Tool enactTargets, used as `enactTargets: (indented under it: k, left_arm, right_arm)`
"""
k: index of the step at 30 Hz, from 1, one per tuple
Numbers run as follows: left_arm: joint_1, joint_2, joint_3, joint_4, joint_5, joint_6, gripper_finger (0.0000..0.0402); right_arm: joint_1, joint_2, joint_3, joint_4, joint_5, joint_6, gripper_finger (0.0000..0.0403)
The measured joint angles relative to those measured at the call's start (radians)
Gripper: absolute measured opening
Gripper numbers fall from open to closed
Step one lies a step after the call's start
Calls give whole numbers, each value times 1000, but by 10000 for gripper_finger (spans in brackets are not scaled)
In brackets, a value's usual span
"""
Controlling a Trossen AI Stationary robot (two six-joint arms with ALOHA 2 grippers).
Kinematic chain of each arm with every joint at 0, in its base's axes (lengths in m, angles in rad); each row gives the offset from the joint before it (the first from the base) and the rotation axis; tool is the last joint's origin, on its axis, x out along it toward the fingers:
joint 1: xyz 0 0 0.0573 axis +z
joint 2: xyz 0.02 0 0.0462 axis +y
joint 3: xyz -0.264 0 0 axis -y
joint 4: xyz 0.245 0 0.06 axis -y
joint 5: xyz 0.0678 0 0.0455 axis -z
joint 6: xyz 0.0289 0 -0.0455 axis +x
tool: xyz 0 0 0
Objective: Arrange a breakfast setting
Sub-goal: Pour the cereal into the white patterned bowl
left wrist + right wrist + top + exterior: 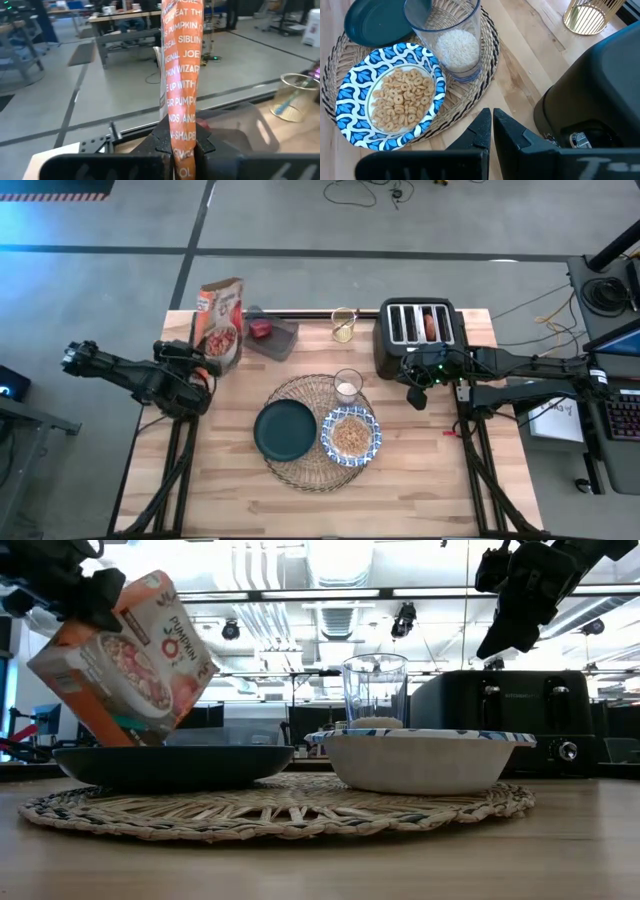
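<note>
Pale wood planks form the bench [240,495], which carries everything. Black and four-slotted, the toaster [418,330] stands at the far side, directly behind the right tool [417,395], which hangs over bare wood with its two fingers pressed together on nothing. Just beside that tool, toward the bench's middle, lies the round woven straw placemat [300,470]. On it the dark teal plate [285,430] sits on the side farthest from the right tool, the blue-and-white patterned bowl [390,95] of ring cereal sits nearest it, and the small clear glass [451,37], with white grains in its bottom, stands between the bowl and the toaster's side of the mat; in the right wrist view the bowl's rim reaches right up to the glass. The left tool [183,150], at the opposite edge of the bench and well apart from the mat, pinches the narrow edge of an orange pumpkin cereal box [125,655], which the low view shows tilted and lifted above the plate's level. Beyond that box a grey tray [272,338] holds something red, and a gold wire cup [344,325] stands between the tray and the toaster, holding something with a light blue handle.
</note>
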Motion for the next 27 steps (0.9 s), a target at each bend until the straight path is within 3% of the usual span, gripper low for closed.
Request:
enactTargets:
  k: [14, 27]
  left_arm:
    - [176, -12, 23, 37, -31, 0, 0]
    - [294, 140, 1, 213, -4, -9, 0]
  right_arm:
    - [0, 0, 0, 0, 0, 0, 9]
    - [0, 0, 0, 0, 0, 0, 9]
